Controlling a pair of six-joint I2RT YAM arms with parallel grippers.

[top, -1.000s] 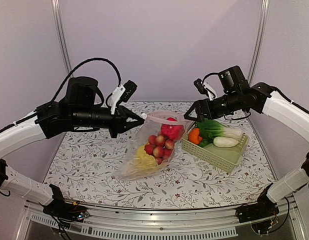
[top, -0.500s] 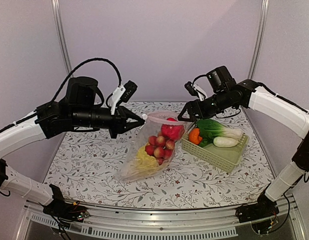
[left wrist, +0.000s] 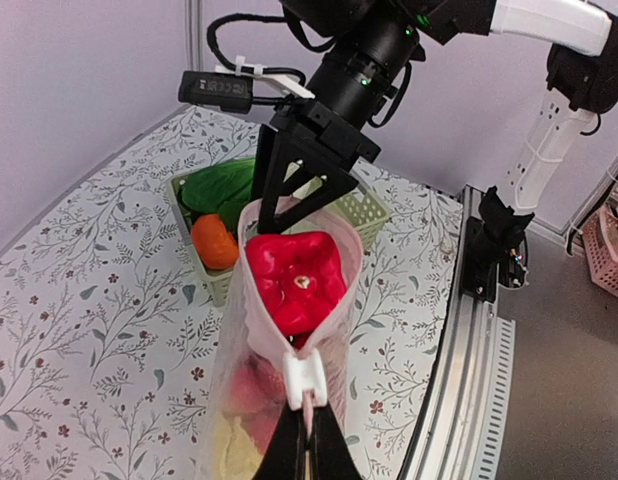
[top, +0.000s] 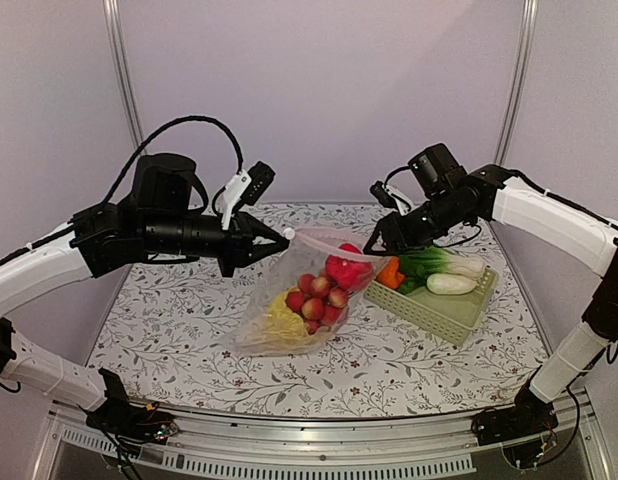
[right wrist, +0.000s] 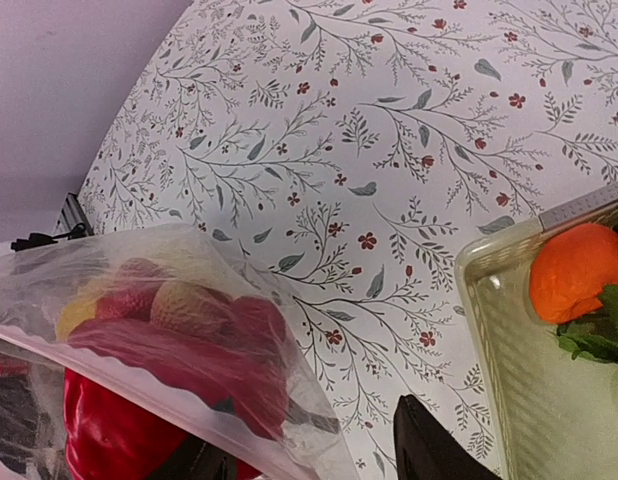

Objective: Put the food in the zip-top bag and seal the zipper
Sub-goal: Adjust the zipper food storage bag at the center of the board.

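Slantwise, zip-top bag (top: 289, 300) leans mouth-up, pinched by left end effector (top: 280, 235); right end effector (top: 373, 245) gapes.

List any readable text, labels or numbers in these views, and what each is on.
None readable. The zip-top bag, its white slider, the green basket and the floral tablecloth carry no lettering.
Black camera module on the right arm: any marking is too small to tell.
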